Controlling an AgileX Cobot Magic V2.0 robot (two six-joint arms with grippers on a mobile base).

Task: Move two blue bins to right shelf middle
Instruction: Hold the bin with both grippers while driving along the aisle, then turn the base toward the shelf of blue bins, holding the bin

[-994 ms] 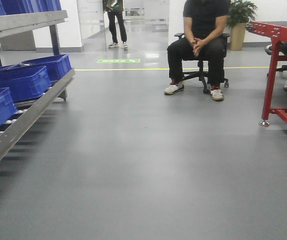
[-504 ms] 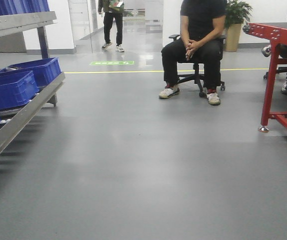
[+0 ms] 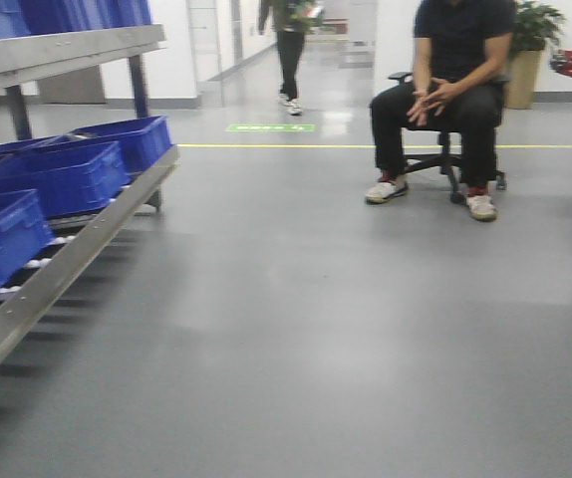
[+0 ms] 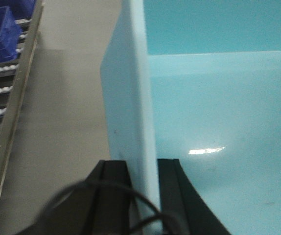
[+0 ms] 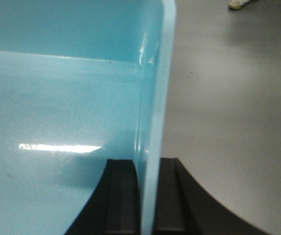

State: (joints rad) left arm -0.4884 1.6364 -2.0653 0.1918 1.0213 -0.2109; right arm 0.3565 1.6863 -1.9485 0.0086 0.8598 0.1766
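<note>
Bin [image 4: 214,112] largely out of view

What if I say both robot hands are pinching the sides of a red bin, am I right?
No, the bin is light blue, not red. The wrist views show it: the left gripper and the right gripper each pinch one side.

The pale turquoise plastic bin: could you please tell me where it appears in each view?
Front view: not in it.
Left wrist view: pale turquoise plastic bin fills the right, wall in the left gripper.
Right wrist view: fills the left, wall in the right gripper.
Shared landmark: steel roller shelf, left in front and left wrist views.
</note>
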